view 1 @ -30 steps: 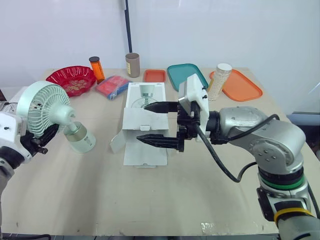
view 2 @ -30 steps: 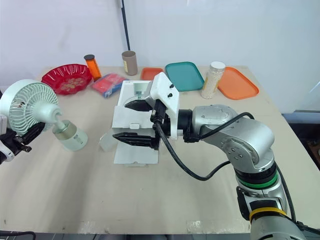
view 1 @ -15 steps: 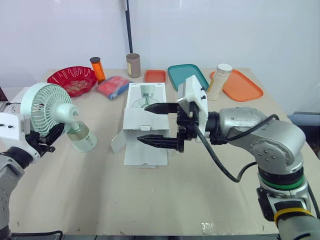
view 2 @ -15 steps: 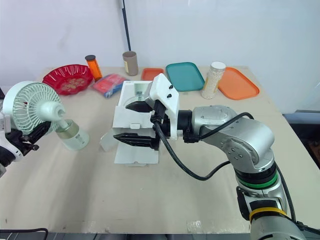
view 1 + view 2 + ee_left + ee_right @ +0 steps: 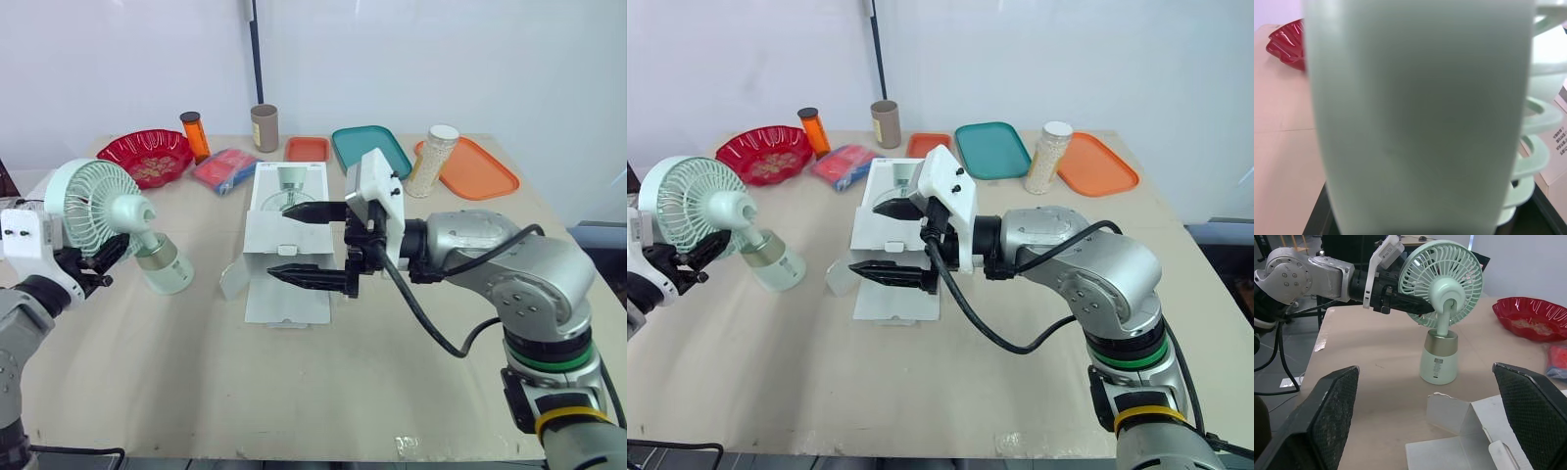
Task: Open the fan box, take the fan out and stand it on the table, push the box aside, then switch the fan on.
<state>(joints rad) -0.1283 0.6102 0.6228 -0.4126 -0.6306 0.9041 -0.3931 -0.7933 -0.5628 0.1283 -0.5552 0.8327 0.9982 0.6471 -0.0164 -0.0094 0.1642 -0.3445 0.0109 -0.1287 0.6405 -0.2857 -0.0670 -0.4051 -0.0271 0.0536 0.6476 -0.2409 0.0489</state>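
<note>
The mint-green fan (image 5: 96, 200) stands with its base (image 5: 167, 271) on the table's left side, leaning a little. My left gripper (image 5: 96, 262) is shut on the edge of the fan's round head, and its fingers (image 5: 1400, 303) show clamped there in the right wrist view. The fan's pale green body (image 5: 1420, 117) is right up against the left wrist camera. The white fan box (image 5: 284, 294) lies flat and open in the middle of the table. My right gripper (image 5: 277, 241) hovers just over it, open, with nothing between its fingers.
Along the table's back edge are a red bowl (image 5: 145, 157), an orange bottle (image 5: 194, 135), a blue-and-red packet (image 5: 225, 169), a brown cup (image 5: 264, 127), a small orange tray (image 5: 308, 149), a teal tray (image 5: 367, 149), a white-lidded jar (image 5: 431, 159) and an orange tray (image 5: 475, 168).
My left gripper and the fan have edged slightly right, toward the box. My right gripper has stayed open over the box.
</note>
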